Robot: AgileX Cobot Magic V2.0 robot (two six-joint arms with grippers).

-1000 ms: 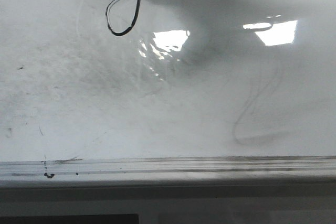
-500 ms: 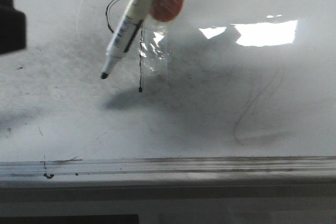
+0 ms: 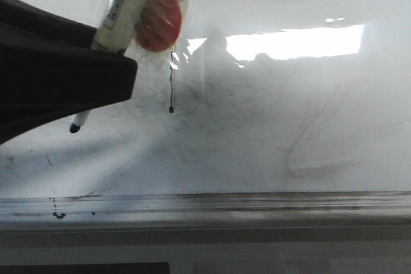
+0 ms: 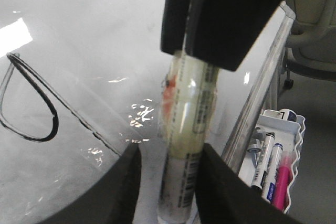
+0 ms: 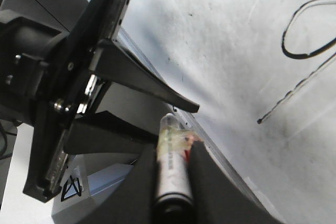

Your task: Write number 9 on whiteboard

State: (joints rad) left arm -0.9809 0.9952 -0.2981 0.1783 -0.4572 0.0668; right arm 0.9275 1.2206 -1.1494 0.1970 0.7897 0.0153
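Observation:
The number 9 is drawn on the whiteboard [image 3: 289, 126]. Its stem [image 3: 171, 88] and end dot show in the front view, but its loop is hidden behind the marker [image 3: 122, 11] and its red tape. The loop and stem show in the left wrist view [image 4: 54, 121] and the right wrist view [image 5: 294, 92]. My right gripper [image 5: 173, 150] is shut on the marker [image 5: 170, 174] and holds it off the board. My left gripper [image 4: 170, 153] is open, with one finger on each side of the marker [image 4: 186, 129]. It fills the left of the front view [image 3: 58, 88].
A grey ink-spotted ledge [image 3: 257, 203] runs along the board's near edge. A faint grey curved smudge [image 3: 308, 145] lies at the right. A white tray [image 4: 273, 121] holding spare markers, one of them pink [image 4: 281, 182], sits beyond the ledge.
The stem was drawn down from the loop. The marker then lifted off the board and moved left and nearer. My left gripper came in from the left, and its fingers now stand either side of the marker.

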